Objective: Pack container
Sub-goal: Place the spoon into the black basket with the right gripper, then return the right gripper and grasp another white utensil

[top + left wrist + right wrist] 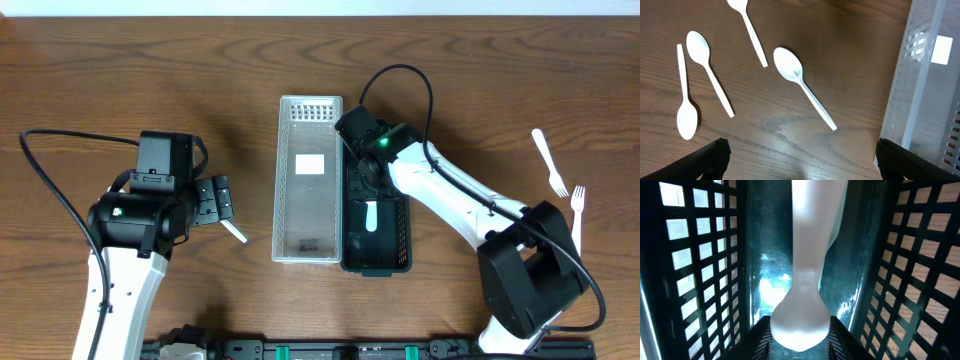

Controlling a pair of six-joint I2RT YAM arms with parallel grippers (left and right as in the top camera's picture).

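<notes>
A black lattice basket (400, 250) stands beside a clear perforated container (308, 180) at the table's middle. My right gripper (366, 172) is down inside the black basket (700, 270), shut (800, 332) on the bowl end of a white plastic spoon (812, 240). The spoon also shows in the overhead view (370, 216). My left gripper (216, 198) is open and empty (800, 150) above the bare wood. Several white spoons lie ahead of it, the nearest (802, 85) in the middle. The clear container's wall (925, 95) is at its right.
Two white forks (548, 160) (578, 212) lie at the table's far right. More spoons (707, 70) (685, 105) (751, 30) lie left of the clear container. A white label (309, 163) is in the clear container.
</notes>
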